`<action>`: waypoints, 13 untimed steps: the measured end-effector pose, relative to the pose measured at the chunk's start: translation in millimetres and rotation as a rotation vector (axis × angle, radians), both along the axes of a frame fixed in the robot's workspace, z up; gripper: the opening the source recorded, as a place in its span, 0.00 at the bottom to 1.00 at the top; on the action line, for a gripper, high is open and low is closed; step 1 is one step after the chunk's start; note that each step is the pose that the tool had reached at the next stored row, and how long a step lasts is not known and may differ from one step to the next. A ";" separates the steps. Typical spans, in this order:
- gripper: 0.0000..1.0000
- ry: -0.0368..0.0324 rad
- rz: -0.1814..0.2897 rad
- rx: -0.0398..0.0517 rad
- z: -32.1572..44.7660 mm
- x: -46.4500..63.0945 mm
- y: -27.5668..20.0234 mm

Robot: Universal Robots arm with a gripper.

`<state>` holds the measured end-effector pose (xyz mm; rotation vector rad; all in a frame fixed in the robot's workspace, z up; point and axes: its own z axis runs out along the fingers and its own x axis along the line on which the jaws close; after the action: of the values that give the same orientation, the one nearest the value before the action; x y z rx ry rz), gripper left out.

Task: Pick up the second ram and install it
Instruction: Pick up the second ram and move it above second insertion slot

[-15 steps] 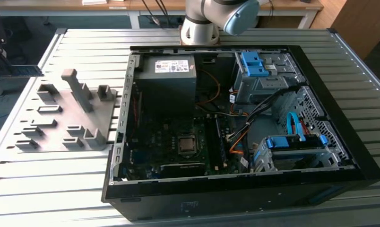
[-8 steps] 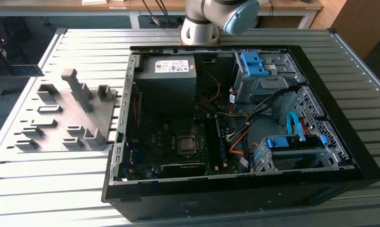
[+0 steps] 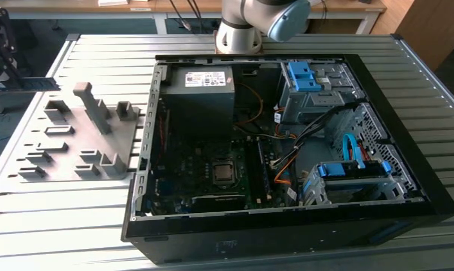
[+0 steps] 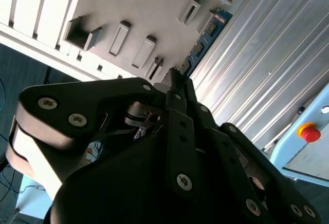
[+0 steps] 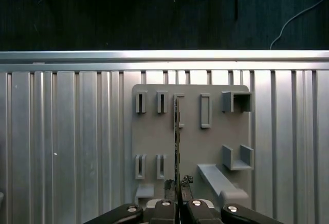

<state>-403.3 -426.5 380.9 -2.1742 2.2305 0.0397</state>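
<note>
Gripper is pinching the ram edge-on near the edge of the table, by the holder; gripping firmly and squarely is probably what is guarding against tilt.

Exterior view up high, angled down over slatted table and open computer case, first wrist view straight down past gripper and its clamped second ram onto gray holder plate, second wrist view tight behind the gripper, tilted, same plate in all three.
</note>
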 end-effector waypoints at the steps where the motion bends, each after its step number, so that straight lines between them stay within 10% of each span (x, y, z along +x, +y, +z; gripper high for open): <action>1: 0.14 0.0001 0.000 0.0000 0.0 1.6 0.0; 13: 0.14 0.0003 0.000 0.0000 0.0 21.9 0.0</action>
<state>-381.4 -426.5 380.9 -2.1744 2.2306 0.0400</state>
